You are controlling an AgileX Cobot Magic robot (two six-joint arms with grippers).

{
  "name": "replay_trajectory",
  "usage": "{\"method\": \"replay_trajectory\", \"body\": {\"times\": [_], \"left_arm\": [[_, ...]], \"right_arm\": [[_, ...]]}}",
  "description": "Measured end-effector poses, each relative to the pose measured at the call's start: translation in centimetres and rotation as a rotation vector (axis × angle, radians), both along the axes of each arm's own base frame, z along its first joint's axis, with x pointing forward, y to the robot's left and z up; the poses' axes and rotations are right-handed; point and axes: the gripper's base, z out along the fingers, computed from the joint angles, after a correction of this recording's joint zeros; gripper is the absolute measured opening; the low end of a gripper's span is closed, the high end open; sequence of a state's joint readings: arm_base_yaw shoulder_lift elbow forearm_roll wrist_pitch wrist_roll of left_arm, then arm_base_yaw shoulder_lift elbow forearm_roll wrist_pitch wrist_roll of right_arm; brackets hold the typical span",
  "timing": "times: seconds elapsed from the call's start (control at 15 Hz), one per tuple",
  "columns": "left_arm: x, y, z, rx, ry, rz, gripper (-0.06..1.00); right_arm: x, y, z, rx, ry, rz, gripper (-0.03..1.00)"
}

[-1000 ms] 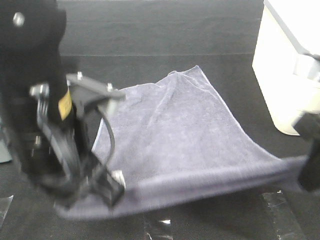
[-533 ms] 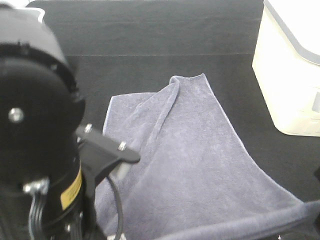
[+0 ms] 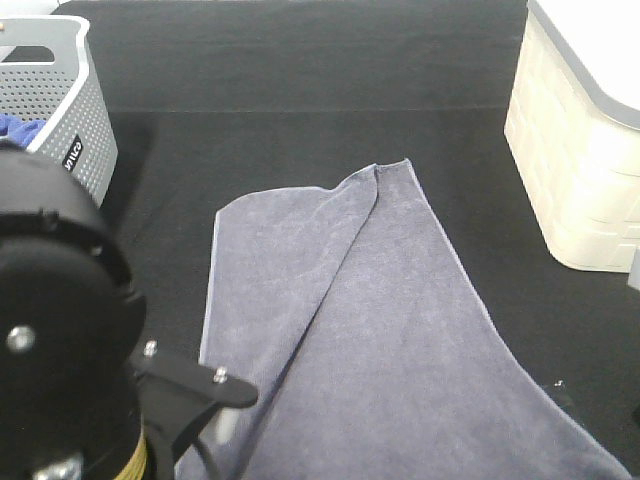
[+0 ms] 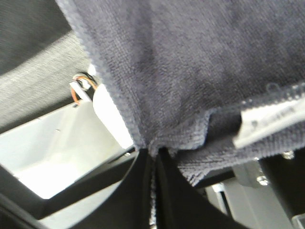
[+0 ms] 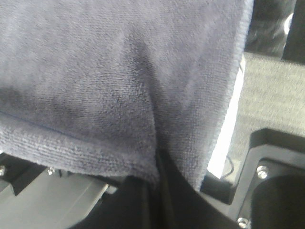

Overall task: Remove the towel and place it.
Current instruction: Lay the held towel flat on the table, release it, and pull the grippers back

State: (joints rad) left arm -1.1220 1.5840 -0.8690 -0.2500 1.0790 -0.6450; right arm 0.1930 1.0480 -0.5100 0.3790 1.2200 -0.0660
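Note:
The greyish-purple towel (image 3: 380, 330) stretches from the middle of the black table toward the near edge, its far end lying flat with one fold along it. Its near end runs out of the exterior view. The left arm (image 3: 60, 370) fills the lower left there, and neither gripper shows. In the left wrist view my left gripper (image 4: 153, 155) is shut on a hemmed corner of the towel (image 4: 190, 62), which has a white label. In the right wrist view my right gripper (image 5: 157, 167) is shut on another corner of the towel (image 5: 105, 71).
A grey perforated basket (image 3: 70, 95) stands at the far left with a blue cloth (image 3: 15, 128) inside. A cream-white bin (image 3: 575, 150) stands at the right edge. Black table (image 3: 300, 70) lies beyond the towel.
Both arms have drawn the towel's near edge toward the near side, out of the exterior view. The far end slid nearer and lies flatter. The left arm moved down-frame, uncovering the basket.

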Motion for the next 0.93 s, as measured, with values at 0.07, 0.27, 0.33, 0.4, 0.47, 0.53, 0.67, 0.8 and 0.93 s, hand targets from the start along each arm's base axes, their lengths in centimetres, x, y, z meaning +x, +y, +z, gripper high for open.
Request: {"method": "replay_trajectory", "body": {"times": [0.07, 0.27, 0.33, 0.4, 0.47, 0.53, 0.67, 0.8, 0.93], "left_arm": [[-0.23, 0.26, -0.42, 0.004, 0.013, 0.011, 0.00], [-0.31, 0.39, -0.95, -0.011, 0.006, 0.025, 0.00], [-0.26, 0.33, -1.00, -0.020, -0.001, 0.028, 0.00], [-0.17, 0.20, -1.05, -0.035, -0.012, 0.032, 0.01], [-0.16, 0.10, -1.05, -0.045, -0.016, 0.035, 0.08], [-0.18, 0.04, -1.06, -0.049, -0.019, 0.034, 0.19], [-0.16, 0.03, -1.06, -0.050, -0.021, 0.035, 0.43], [-0.10, 0.08, -1.08, -0.047, -0.028, 0.028, 0.53], [0.01, 0.15, -1.10, -0.041, -0.041, 0.016, 0.55]], "right_arm": [[-0.21, 0.06, -0.23, 0.008, 0.014, -0.005, 0.00], [-0.35, 0.09, -0.38, 0.013, 0.024, -0.009, 0.01], [-0.35, 0.07, -0.38, 0.011, 0.024, -0.008, 0.06], [-0.35, 0.14, -0.36, 0.018, 0.025, -0.012, 0.17], [-0.35, 0.20, -0.34, 0.024, 0.025, -0.015, 0.29], [-0.27, 0.22, -0.25, 0.025, 0.021, -0.018, 0.44], [-0.10, 0.27, -0.03, 0.025, 0.017, -0.033, 0.61], [-0.10, 0.24, -0.04, 0.021, 0.018, -0.034, 0.66], [-0.10, 0.24, -0.04, 0.021, 0.018, -0.035, 0.67]]}}
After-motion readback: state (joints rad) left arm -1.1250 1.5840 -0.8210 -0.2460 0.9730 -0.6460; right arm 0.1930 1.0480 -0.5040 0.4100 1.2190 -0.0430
